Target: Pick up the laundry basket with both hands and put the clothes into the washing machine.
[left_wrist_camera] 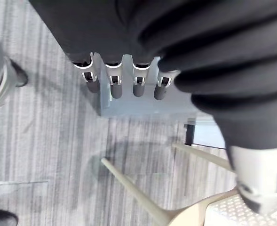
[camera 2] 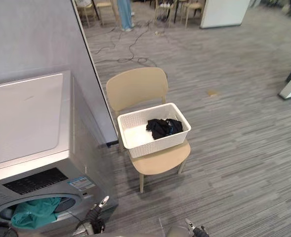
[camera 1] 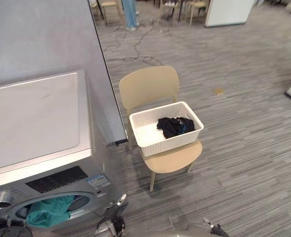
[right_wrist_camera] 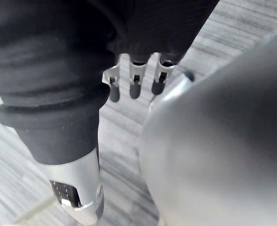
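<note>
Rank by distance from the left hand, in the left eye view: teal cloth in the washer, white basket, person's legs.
From the left hand:
1. Teal cloth, in the washer, to its left.
2. White basket, on the chair ahead.
3. Person's legs, far across the floor.

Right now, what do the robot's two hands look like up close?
The left hand has a row of silver fingers with dark tips, a thick silver thumb, and a dark ribbed cover over its back and wrist. The right hand matches; its silver thumb carries a small dark dotted patch.
</note>
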You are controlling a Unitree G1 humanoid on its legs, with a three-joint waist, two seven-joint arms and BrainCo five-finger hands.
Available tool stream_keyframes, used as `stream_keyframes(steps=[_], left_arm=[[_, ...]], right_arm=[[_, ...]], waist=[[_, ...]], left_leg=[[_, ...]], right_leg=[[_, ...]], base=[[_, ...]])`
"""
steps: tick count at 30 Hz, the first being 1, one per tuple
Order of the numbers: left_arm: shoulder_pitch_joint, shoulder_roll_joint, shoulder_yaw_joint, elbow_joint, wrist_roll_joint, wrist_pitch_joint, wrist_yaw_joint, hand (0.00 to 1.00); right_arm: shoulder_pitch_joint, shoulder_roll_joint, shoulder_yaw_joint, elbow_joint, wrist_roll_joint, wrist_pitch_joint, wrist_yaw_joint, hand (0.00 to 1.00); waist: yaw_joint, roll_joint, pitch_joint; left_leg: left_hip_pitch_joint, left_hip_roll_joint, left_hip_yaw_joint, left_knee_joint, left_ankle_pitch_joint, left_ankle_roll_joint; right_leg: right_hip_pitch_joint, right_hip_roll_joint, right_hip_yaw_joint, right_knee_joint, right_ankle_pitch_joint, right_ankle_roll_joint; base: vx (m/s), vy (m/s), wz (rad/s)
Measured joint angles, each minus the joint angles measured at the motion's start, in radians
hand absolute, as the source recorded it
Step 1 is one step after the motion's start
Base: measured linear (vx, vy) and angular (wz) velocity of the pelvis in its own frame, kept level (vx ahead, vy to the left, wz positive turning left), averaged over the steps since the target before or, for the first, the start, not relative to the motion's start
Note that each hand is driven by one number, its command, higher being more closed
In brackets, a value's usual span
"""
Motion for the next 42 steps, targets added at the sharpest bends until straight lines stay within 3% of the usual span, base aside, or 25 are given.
stream_keyframes(steps=[3,4,5,7,10,12,14,17,18,21,27,29,30,31,33,34,35,36,37,39,41,42], left_arm=[[0.002,0.003,0.090,0.016,-0.004,-0.001,0.004,0.00],[0.002,0.008,0.094,0.017,-0.004,-0.001,0.004,0.00],[0.002,0.020,0.101,0.018,-0.011,-0.001,0.005,0.00],[0.002,0.044,0.104,0.026,-0.014,-0.001,0.007,0.00],[0.041,0.067,0.098,0.039,-0.039,-0.003,0.007,0.00],[0.067,0.075,0.089,0.048,-0.048,-0.001,0.005,0.00],[0.074,0.082,0.087,0.063,-0.052,0.000,0.003,0.00],[0.067,0.081,0.079,0.081,-0.050,0.011,0.003,0.00],[0.067,0.081,0.078,0.080,-0.049,0.009,0.003,0.00],[0.068,0.089,0.077,0.074,-0.049,0.010,0.004,0.00],[0.071,0.096,0.065,0.073,-0.051,0.009,0.003,0.00],[0.065,0.091,0.037,0.063,-0.052,0.007,0.003,0.00],[0.065,0.095,0.029,0.062,-0.052,0.005,0.003,0.00],[0.065,0.102,0.026,0.063,-0.053,0.004,0.003,0.00],[0.063,0.106,0.006,0.060,-0.055,0.002,0.002,0.00],[0.061,0.108,0.005,0.063,-0.054,0.003,0.002,0.00],[0.063,0.109,0.005,0.063,-0.052,0.004,0.001,0.00],[0.064,0.114,0.008,0.059,-0.051,0.004,-0.001,0.00],[0.063,0.116,0.009,0.054,-0.044,0.007,-0.007,0.00],[0.063,0.120,0.028,0.053,-0.036,0.007,-0.016,0.00],[0.051,0.117,0.051,0.048,-0.029,0.011,-0.016,0.00],[0.056,0.114,0.066,0.043,-0.024,0.011,-0.016,0.00]], right_arm=[[-0.023,-0.003,-0.027,0.027,0.003,0.001,0.001,0.00],[-0.029,0.004,-0.041,0.027,0.003,0.001,0.001,0.00],[-0.041,0.010,-0.060,0.031,0.005,-0.003,0.001,0.00],[-0.080,-0.004,-0.081,0.054,0.012,-0.013,0.001,0.00],[-0.102,-0.050,-0.080,0.064,0.013,-0.033,-0.003,0.00],[-0.103,-0.068,-0.080,0.067,0.014,-0.034,-0.002,0.00],[-0.098,-0.072,-0.080,0.078,0.014,-0.039,-0.002,0.00],[-0.094,-0.070,-0.080,0.114,0.022,-0.030,-0.003,0.00],[-0.096,-0.049,-0.078,0.130,0.022,-0.028,-0.003,0.00],[-0.104,-0.016,-0.057,0.134,0.020,-0.027,0.004,0.00],[-0.097,-0.005,-0.040,0.130,0.018,-0.028,0.004,0.00],[-0.083,-0.005,-0.043,0.132,0.009,-0.025,0.005,0.00],[-0.072,-0.005,-0.044,0.132,0.004,-0.022,0.004,0.00],[-0.056,-0.002,-0.043,0.131,0.002,-0.020,0.002,0.00],[-0.029,-0.003,-0.039,0.122,0.002,-0.018,0.001,0.00],[-0.025,0.003,-0.039,0.092,0.005,-0.018,0.003,0.00],[-0.024,0.008,-0.038,0.070,0.007,-0.019,0.004,0.00],[-0.014,0.017,-0.038,0.043,0.012,-0.023,0.006,0.00],[-0.012,0.020,-0.039,0.041,0.012,-0.023,0.006,0.00],[-0.012,0.023,-0.030,0.042,0.012,-0.021,0.006,0.00],[-0.010,0.030,-0.042,0.040,0.013,-0.022,0.006,0.00],[-0.009,0.030,-0.045,0.041,0.014,-0.020,0.005,0.00]], waist=[[-0.001,0.002,-0.005],[-0.003,-0.001,-0.004],[-0.006,-0.009,-0.006],[-0.007,-0.013,0.001],[0.001,-0.013,0.003],[0.001,-0.011,0.001],[0.002,-0.008,-0.001],[-0.001,0.027,-0.007],[0.003,0.022,-0.005],[0.004,0.017,-0.007],[0.000,0.006,0.002],[0.002,0.004,0.004],[0.001,-0.005,0.010],[0.001,-0.021,0.014],[0.000,-0.041,0.010],[0.000,-0.042,0.014],[-0.005,-0.043,0.017],[-0.006,-0.047,0.021],[-0.011,-0.030,0.027],[-0.005,-0.050,0.031],[0.001,-0.049,0.031],[0.001,-0.048,0.030]], left_leg=[[-0.039,0.074,-0.014,-0.006,0.130,-0.044],[-0.060,0.087,-0.013,0.001,0.161,-0.037],[-0.102,0.108,0.008,0.021,0.219,-0.006],[-0.159,0.131,0.096,0.078,0.289,0.011],[-0.150,0.082,0.248,0.125,0.206,0.002],[-0.144,0.043,0.308,0.065,0.180,0.037],[-0.141,0.020,0.350,-0.023,0.181,0.038],[-0.125,-0.002,0.421,-0.143,0.190,0.043],[-0.127,-0.012,0.441,-0.160,0.190,0.050],[-0.122,-0.043,0.425,-0.217,0.211,0.084],[-0.091,-0.062,0.397,-0.243,0.215,0.097],[-0.093,-0.078,0.355,-0.245,0.204,0.108],[-0.093,-0.096,0.316,-0.243,0.198,0.117],[-0.089,-0.127,0.288,-0.233,0.186,0.134],[-0.078,-0.159,0.244,-0.212,0.171,0.152],[-0.078,-0.168,0.225,-0.186,0.156,0.159],[-0.078,-0.168,0.209,-0.168,0.147,0.159],[-0.072,-0.159,0.180,-0.139,0.131,0.166],[-0.061,-0.144,0.154,-0.119,0.119,0.170],[-0.059,-0.132,0.121,-0.099,0.102,0.165],[-0.057,-0.113,0.096,-0.101,0.093,0.151],[-0.057,-0.100,0.081,-0.092,0.089,0.128]], right_leg=[[0.031,0.049,-0.118,0.032,-0.040,-0.068],[0.038,0.057,-0.143,0.024,-0.045,-0.077],[0.051,0.070,-0.175,-0.004,-0.049,-0.095],[0.079,0.097,-0.211,-0.063,-0.033,-0.134],[0.175,0.126,-0.218,-0.210,0.023,-0.171],[0.199,0.146,-0.216,-0.297,0.063,-0.166],[0.205,0.155,-0.223,-0.359,0.099,-0.155],[0.187,0.149,-0.262,-0.384,0.139,-0.140],[0.193,0.143,-0.271,-0.406,0.158,-0.135],[0.211,0.128,-0.287,-0.466,0.200,-0.122],[0.259,0.118,-0.316,-0.501,0.212,-0.117],[0.250,0.098,-0.347,-0.454,0.180,-0.103],[0.234,0.069,-0.361,-0.377,0.134,-0.096],[0.222,0.020,-0.378,-0.284,0.077,-0.068],[0.203,-0.047,-0.372,-0.131,0.035,-0.022],[0.119,-0.081,-0.291,0.071,0.061,-0.032],[0.081,-0.084,-0.249,0.162,0.101,-0.039],[0.021,-0.077,-0.176,0.296,0.203,-0.024],[-0.022,-0.074,-0.128,0.394,0.262,-0.017],[-0.051,-0.080,-0.101,0.421,0.207,-0.037],[-0.053,-0.095,-0.071,0.308,0.168,-0.073],[-0.019,-0.091,-0.022,0.142,0.169,-0.079]], base=[[0.09,-0.456,0.72],[0.11,-0.539,0.97],[0.08,-0.488,0.81],[0.03,-0.336,0.48],[-0.02,-0.210,0.01],[-0.10,-0.085,-0.04],[-0.05,0.001,0.14],[-0.04,0.134,0.41],[-0.06,0.152,0.29],[-0.05,0.127,0.24],[-0.06,0.046,0.11],[0.00,0.035,0.46],[-0.01,0.082,0.66],[0.00,0.087,0.68],[0.06,0.031,0.65],[0.07,0.001,0.59],[0.07,-0.014,0.62],[0.11,-0.017,0.71],[0.12,-0.041,0.72],[0.13,-0.087,0.62],[0.18,-0.159,0.43],[0.16,-0.162,0.28]])
